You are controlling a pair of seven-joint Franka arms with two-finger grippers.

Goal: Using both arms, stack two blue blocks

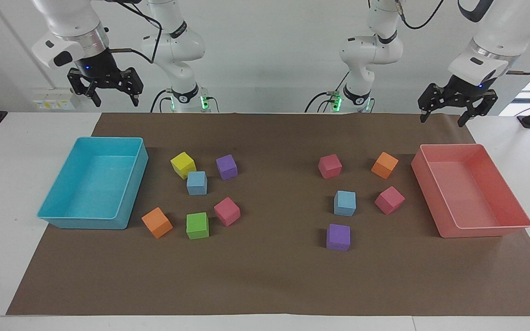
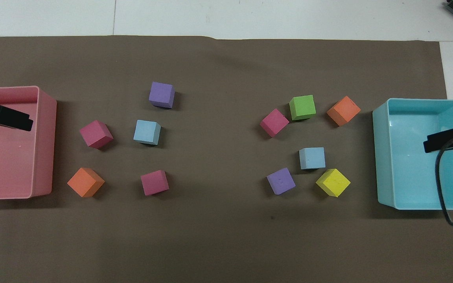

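My left gripper (image 1: pixel 444 116) hung with its fingers spread wide, holding nothing and touching nothing, raised near the pink tray (image 1: pixel 520 216). My right gripper (image 1: pixel 111 94) was likewise wide open and empty, up in the air near the turquoise tray (image 1: pixel 134 184). Both arms waited.

Inward from my left gripper, toward the table's middle, one blue block (image 1: pixel 345 202) sat on the brown mat (image 1: pixel 265 285), apart from its neighbours: a pink cube (image 1: pixel 389 200) beside it toward the pink tray, a purple cube (image 1: pixel 338 237) just farther from the robots, and another pink cube (image 1: pixel 330 166) and an orange cube (image 1: pixel 384 165) nearer them.

Inward from my right gripper lay the other blue block (image 1: pixel 197 182), crowded: a yellow cube (image 1: pixel 183 164) almost touched its corner, a purple cube (image 1: pixel 227 166) stood near. A green cube (image 1: pixel 197 225), a pink cube (image 1: pixel 227 211) and an orange cube (image 1: pixel 157 222) sat farther from the robots.

A broad bare strip of mat ran between the two clusters, and more open mat lay along the edge farthest from the robots.
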